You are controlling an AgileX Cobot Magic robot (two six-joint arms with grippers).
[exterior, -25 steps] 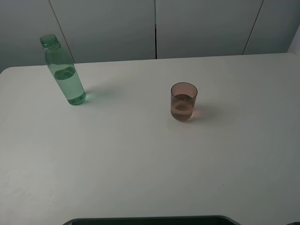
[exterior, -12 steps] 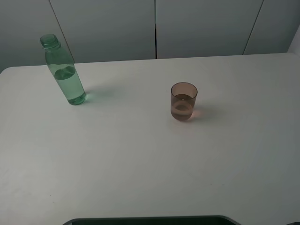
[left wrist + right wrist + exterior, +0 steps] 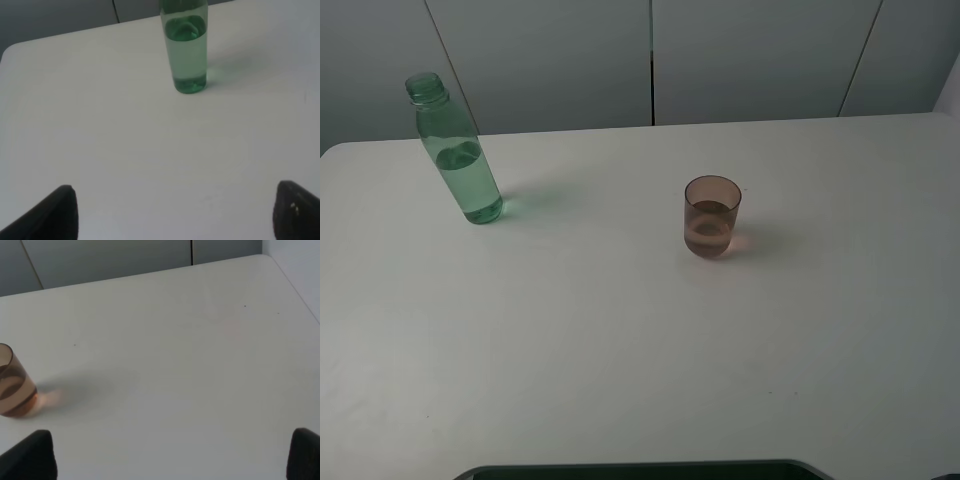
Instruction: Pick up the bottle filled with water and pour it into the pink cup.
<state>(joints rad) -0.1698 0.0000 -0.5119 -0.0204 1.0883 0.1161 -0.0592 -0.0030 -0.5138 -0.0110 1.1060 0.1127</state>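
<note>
Left gripper wide apart, empty, well short of bottle. I judge it slick, half-full, thin-walled; I'd grab mid-body, gently. Right gripper also apart.

A wide white table fills most of the exterior high view, its far corners rounded at upper left and upper right. Behind it, along the top of the frame, stands a pale grey panelled wall split by thin dark seams. Soft, even light leaves faint shadows on the tabletop.
</note>
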